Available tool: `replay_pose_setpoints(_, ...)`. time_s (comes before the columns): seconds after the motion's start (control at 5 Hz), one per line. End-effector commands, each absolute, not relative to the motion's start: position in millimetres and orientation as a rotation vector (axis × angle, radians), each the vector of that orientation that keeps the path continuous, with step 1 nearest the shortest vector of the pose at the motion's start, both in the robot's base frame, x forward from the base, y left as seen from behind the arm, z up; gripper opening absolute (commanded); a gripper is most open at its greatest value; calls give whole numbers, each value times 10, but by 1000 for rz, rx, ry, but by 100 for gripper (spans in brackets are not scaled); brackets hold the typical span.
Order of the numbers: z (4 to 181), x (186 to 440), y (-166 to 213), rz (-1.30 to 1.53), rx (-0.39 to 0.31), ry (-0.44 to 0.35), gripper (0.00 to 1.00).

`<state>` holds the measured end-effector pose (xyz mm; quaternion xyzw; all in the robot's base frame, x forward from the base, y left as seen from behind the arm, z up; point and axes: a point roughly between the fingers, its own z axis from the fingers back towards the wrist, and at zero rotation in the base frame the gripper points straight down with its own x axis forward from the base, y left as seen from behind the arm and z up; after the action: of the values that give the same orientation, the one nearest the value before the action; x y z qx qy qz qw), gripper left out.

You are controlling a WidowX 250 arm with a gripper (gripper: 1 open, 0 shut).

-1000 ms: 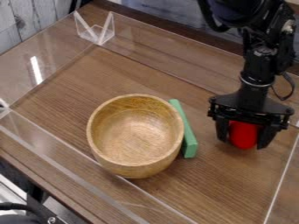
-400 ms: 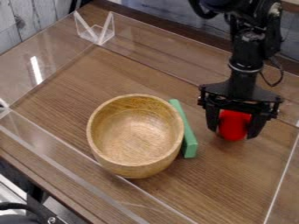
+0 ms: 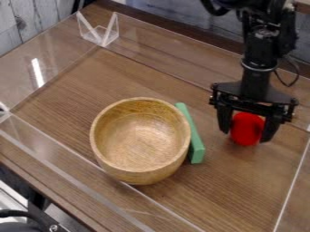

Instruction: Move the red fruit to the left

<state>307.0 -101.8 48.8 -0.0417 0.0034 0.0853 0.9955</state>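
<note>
The red fruit [image 3: 248,128] is a small bright-red piece at the right side of the wooden table, just right of the flat green block [image 3: 190,132]. My gripper [image 3: 253,123] comes down from above on a black arm and straddles the fruit. One black finger [image 3: 223,114] stands to the fruit's left and the other to its right. The jaws are pressed against the fruit on each side, so the gripper is closed on it and holding it. The fruit's top is hidden by the gripper body.
A round wooden bowl [image 3: 141,140] sits left of the green block, which leans against its right side. Clear acrylic walls [image 3: 49,68] ring the table, with a clear bracket [image 3: 100,30] at the back left. Bare wood lies behind the bowl.
The gripper and the red fruit between its fingers have shifted together slightly toward the back of the table. The jaws stay as wide as before. Bowl and green block have not moved.
</note>
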Motion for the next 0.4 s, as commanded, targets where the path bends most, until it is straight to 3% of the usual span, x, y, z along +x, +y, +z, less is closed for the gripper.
replay_pose_setpoints(0.0,790,3136,-1116,127,-120,-74,100)
replay_pose_setpoints(0.2,758,3145,-1241,84,-123,-74,100)
